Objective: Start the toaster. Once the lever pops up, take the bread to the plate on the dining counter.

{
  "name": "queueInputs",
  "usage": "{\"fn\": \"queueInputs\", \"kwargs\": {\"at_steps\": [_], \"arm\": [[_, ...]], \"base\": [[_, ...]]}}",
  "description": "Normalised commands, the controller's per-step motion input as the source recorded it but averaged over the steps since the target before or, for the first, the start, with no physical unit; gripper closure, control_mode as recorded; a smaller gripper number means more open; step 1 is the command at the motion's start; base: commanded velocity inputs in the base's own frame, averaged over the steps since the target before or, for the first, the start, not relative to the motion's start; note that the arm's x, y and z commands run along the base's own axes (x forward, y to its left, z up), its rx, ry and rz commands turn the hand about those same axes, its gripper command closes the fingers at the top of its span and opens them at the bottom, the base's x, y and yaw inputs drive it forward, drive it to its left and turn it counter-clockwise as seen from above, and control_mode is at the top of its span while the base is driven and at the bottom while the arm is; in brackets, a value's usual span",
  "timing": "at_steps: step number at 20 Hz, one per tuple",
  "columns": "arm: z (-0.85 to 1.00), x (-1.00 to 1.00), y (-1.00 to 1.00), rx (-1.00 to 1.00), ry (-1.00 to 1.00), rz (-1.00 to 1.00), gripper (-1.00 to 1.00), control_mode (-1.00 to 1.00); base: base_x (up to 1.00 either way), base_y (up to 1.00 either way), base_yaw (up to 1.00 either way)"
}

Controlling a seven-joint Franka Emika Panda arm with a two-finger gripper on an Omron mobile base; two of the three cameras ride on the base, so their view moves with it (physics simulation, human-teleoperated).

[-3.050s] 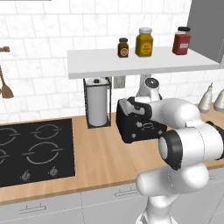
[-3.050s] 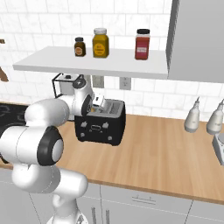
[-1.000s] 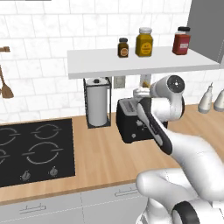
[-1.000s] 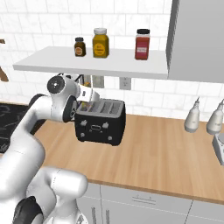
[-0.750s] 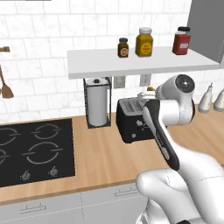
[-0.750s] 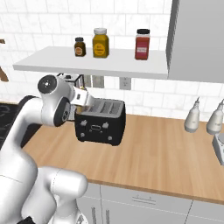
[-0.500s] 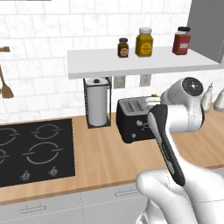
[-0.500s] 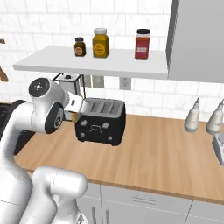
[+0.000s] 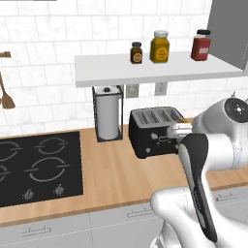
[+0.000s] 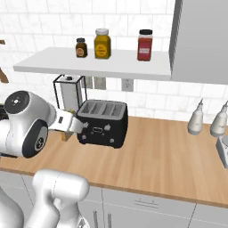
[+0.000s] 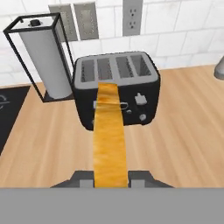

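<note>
Now the claw [image 11: 111,178] at the hand view's bottom centre is clamped on the bread [image 11: 109,135] — held out clear in front of the toaster [image 11: 115,94] at mid-frame — so the carrying step is in hand, and next calls for finding the plate.

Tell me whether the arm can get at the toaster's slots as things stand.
Probably yes: the toaster stands just ahead, its slots uncovered, with nothing between. But the jaws are shut on the bread, so they can grip nothing else.
</note>
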Motion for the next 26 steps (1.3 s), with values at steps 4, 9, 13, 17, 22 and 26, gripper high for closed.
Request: {"fn": "queueInputs", "kwargs": {"at_steps": [4, 9, 13, 17, 22, 26], "arm": [[0.0, -0.35, 0.0, 0.0, 0.0, -0.01, 1.0, 1.0], [0.0, 0.0, 0.0, 0.0, 0.0, 0.0, 1.0, 1.0], [0.0, 0.0, 0.0, 0.0, 0.0, 0.0, 1.0, 1.0], [0.0, 0.0, 0.0, 0.0, 0.0, 0.0, 1.0, 1.0], [0.0, 0.0, 0.0, 0.0, 0.0, 0.0, 1.0, 1.0], [0.0, 0.0, 0.0, 0.0, 0.0, 0.0, 1.0, 1.0]], "base": [[-0.5, 0.0, -0.03], [-1.0, 0.0, -0.12], [-1.0, 0.0, -0.27], [-0.9, 0.0, -0.55], [-0.85, 0.0, -0.65], [-0.51, 0.0, -0.87]]}}
